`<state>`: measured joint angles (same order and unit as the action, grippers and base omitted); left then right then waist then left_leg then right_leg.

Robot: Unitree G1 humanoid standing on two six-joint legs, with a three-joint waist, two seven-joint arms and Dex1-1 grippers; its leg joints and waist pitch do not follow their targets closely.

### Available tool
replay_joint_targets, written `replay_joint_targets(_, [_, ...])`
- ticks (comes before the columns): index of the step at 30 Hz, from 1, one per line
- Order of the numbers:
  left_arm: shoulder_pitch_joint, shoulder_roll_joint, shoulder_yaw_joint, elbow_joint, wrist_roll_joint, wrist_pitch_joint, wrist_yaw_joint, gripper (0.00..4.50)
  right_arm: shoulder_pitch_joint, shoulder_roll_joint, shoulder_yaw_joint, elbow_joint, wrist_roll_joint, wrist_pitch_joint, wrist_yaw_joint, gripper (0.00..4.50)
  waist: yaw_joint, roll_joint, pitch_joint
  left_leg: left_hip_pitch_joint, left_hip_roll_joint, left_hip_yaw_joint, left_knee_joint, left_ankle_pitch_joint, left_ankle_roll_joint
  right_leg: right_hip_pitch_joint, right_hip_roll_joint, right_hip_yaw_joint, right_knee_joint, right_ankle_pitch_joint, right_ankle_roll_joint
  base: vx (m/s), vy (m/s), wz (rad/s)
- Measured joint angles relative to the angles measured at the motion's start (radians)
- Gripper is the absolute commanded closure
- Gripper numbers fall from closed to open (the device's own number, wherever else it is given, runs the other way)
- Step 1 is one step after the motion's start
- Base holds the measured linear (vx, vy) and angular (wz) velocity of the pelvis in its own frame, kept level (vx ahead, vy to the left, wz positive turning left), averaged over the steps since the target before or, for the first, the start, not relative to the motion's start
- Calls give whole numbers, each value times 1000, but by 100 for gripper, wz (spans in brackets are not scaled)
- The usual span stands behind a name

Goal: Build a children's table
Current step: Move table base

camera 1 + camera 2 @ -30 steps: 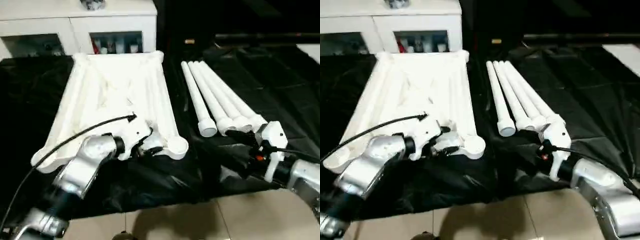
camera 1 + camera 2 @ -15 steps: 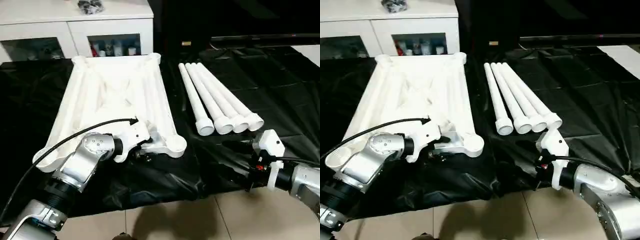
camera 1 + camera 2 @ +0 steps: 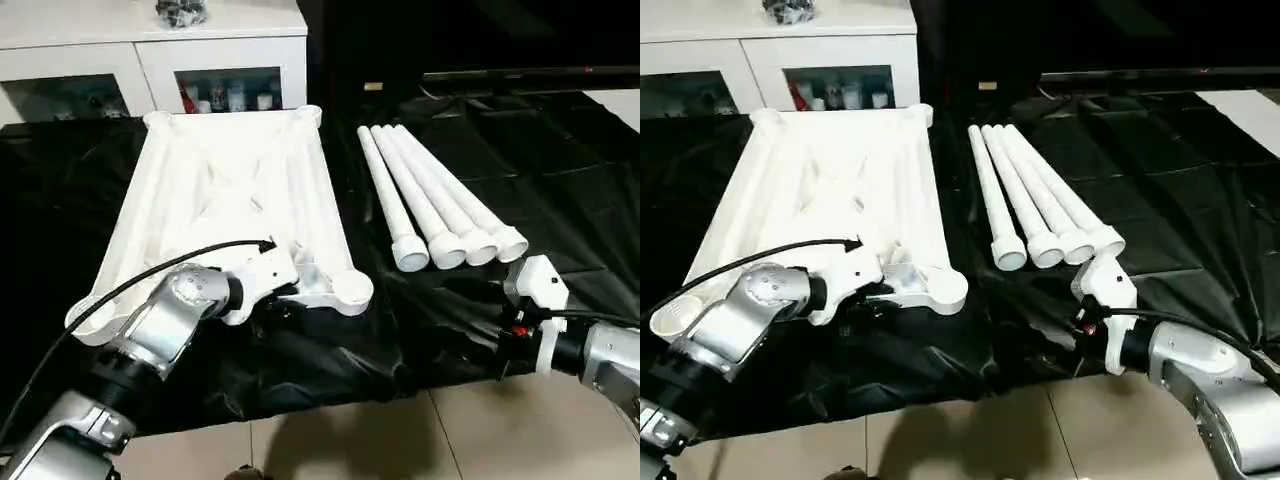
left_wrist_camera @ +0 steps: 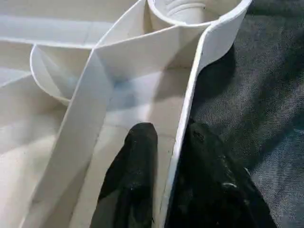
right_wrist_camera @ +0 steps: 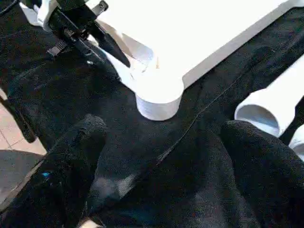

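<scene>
The children's table lies in parts on black cloth. Its white tabletop (image 3: 230, 190) is upside down with the ribbed underside up. Four white legs (image 3: 430, 200) lie side by side to its right. My left gripper (image 3: 290, 298) is at the near rim beside the near right corner socket (image 3: 352, 292). In the left wrist view its fingers (image 4: 137, 156) press the thin rim wall (image 4: 190, 104) from both sides, one inside and one outside. My right gripper (image 5: 166, 142) stands open over the cloth, just in front of the legs' wide ends (image 5: 259, 111), holding nothing.
A white cabinet (image 3: 150, 60) with glass doors stands behind the tabletop, a dark object (image 3: 180, 10) on top of it. The black cloth (image 3: 560, 170) covers the work surface. Beige floor tiles (image 3: 400, 440) show at the front edge.
My left fingers have closed in on the tabletop's near rim. The right gripper has drawn back a little from the legs' ends and stayed open. The camera view barely shifted.
</scene>
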<state>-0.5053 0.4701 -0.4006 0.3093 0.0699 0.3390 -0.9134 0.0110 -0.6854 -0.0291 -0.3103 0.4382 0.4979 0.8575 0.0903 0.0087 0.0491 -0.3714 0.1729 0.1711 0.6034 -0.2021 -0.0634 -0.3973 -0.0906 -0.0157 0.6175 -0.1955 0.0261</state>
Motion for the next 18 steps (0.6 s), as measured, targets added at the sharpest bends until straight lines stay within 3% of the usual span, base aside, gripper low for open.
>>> replay_joint_targets(5, [4,-6,6,-49,-29,92,-20,397,-5,0,7,2,-1,0,3,16,-2,0,0,0,0,0,0,2,-2,-1,0,0,0,0,0,0,0,0])
replay_joint_targets(9, [50,-46,37,-186,-64,285,10,415,-6,-1,9,8,-7,-1,3,16,-3,0,0,-3,0,1,-1,2,2,-3,0,0,-2,0,-1,0,0,0])
replay_joint_targets(12, [88,-81,39,-271,-68,364,59,434,-7,-1,9,9,-12,-3,3,16,-3,0,0,-4,1,1,-1,3,6,-4,0,-1,-3,-1,-1,0,0,0])
replay_joint_targets(18, [114,-143,36,-319,-53,416,142,448,-6,-1,9,9,-19,-8,3,16,-2,0,0,-3,1,1,0,2,3,-2,0,0,-2,0,-1,0,0,0])
